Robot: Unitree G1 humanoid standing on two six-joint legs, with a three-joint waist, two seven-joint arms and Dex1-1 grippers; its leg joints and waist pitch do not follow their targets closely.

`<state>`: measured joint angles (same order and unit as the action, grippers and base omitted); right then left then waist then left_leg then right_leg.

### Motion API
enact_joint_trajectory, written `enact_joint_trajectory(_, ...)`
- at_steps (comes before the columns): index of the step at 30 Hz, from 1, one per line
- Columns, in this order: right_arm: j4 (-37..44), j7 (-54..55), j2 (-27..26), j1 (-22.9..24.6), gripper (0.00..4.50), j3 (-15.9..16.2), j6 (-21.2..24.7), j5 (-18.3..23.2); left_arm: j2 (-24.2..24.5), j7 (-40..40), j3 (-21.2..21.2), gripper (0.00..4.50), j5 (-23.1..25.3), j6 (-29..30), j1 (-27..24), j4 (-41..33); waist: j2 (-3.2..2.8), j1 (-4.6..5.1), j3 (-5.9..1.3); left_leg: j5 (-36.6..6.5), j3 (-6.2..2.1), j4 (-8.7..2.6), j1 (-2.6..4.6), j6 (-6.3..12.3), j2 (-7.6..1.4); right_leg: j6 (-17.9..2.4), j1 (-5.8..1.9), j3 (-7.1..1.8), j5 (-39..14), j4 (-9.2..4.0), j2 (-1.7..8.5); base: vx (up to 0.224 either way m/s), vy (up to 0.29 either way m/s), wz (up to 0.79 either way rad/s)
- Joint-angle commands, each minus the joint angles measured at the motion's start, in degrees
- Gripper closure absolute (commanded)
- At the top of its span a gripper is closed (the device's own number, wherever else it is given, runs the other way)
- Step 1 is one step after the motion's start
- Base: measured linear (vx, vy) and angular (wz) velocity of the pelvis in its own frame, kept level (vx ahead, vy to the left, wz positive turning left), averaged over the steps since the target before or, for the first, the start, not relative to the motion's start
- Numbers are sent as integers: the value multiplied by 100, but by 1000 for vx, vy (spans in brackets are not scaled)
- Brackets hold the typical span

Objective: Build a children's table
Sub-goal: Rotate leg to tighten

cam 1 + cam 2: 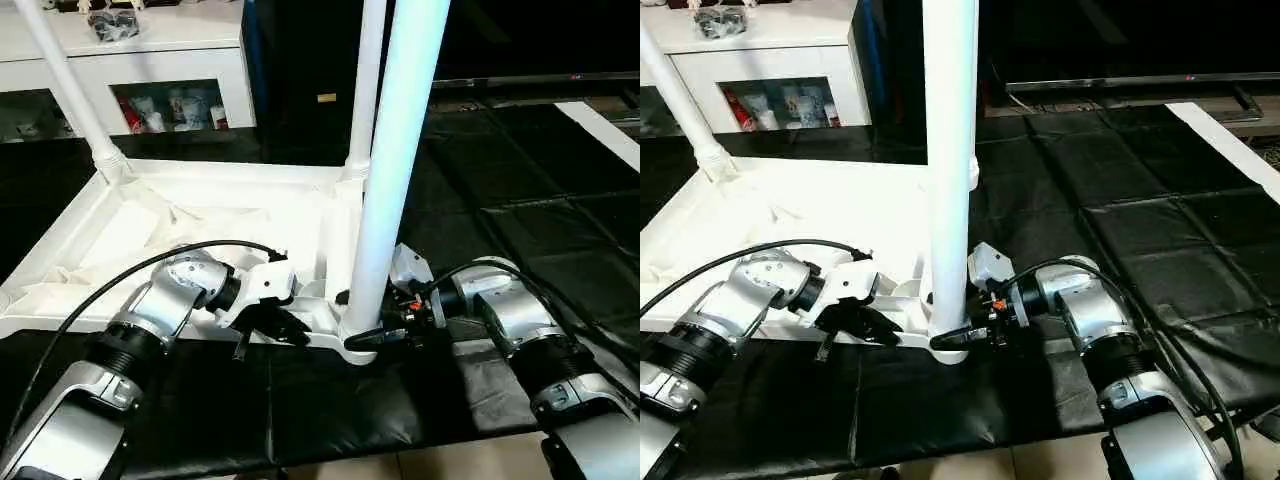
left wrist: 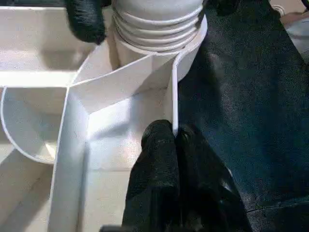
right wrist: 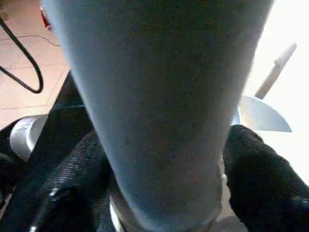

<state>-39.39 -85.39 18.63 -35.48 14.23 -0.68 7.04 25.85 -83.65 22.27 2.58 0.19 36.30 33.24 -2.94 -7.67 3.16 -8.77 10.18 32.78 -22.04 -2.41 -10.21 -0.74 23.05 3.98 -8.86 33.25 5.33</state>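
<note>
- The children's table (image 1: 200,225) lies upside down on black floor mats (image 1: 520,200), its ribbed white underside facing up.
- Three legs show. The nearest leg (image 1: 395,150) stands upright in the round corner socket (image 1: 358,340) at the table's near right corner, closest to the robot.
- A second leg (image 1: 365,80) rises from the far right corner, just behind the near one, and a third leg (image 1: 65,85) leans up out of the far left corner.
- In the left wrist view the base of the near leg shows as a ringed collar (image 2: 154,24) seated in the socket.
- The right gripper (image 1: 962,338) sits at the foot of the near leg, one black finger on each side of the tube. In the right wrist view the fingers (image 3: 260,179) lie close against the leg on both sides; I cannot tell whether they press on it.
- The left gripper (image 1: 268,333) is at the table's near edge, just left of the same corner. Its fingers (image 2: 159,164) are closed together, with the thin upright rim (image 2: 173,96) of the table pinched between their tips.
- Both silver forearms reach in from the near side, a black cable (image 1: 130,275) looping over the left one.
- Beyond the table stands a white cabinet (image 1: 150,60) with glass doors and small items behind the glass.
- Bare tan floor (image 1: 400,465) shows at the near edge of the mats.
</note>
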Motion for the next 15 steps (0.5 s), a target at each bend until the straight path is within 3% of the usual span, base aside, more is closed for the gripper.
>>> enact_joint_trajectory(1, -51, 53, -13, -109, 140, 19, -62, 1, -43, -211, 203, 450, 9, -34, -84, -132, 25, 47, -438, -1715, -69, -368, 151, 239, -305, -1395, -253, -211, -1474, -302, 324, 0, 0, 0)
enact_joint_trajectory(5, -28, -5, 9, -71, 151, 48, -88, -35, -71, -112, 157, 450, -3, -24, -83, -104, 37, 51, -439, -1704, -70, -369, 151, 232, -308, -1372, -251, -212, -1529, -306, 323, 0, 0, 0)
enact_joint_trajectory(6, -16, -13, 12, -60, 171, 51, -89, -38, -75, -100, 148, 450, -9, -17, -89, -108, 35, 51, -442, -1682, -70, -366, 151, 238, -306, -1377, -252, -212, -1495, -298, 321, 0, 0, 0)
enact_joint_trajectory(15, 91, 61, -48, 67, 183, 39, 116, 22, -200, 225, -63, 450, -123, 260, -114, -31, 14, 44, -435, -1724, -72, -360, 150, 235, -301, -1381, -251, -211, -1551, -307, 324, 0, 0, 0)
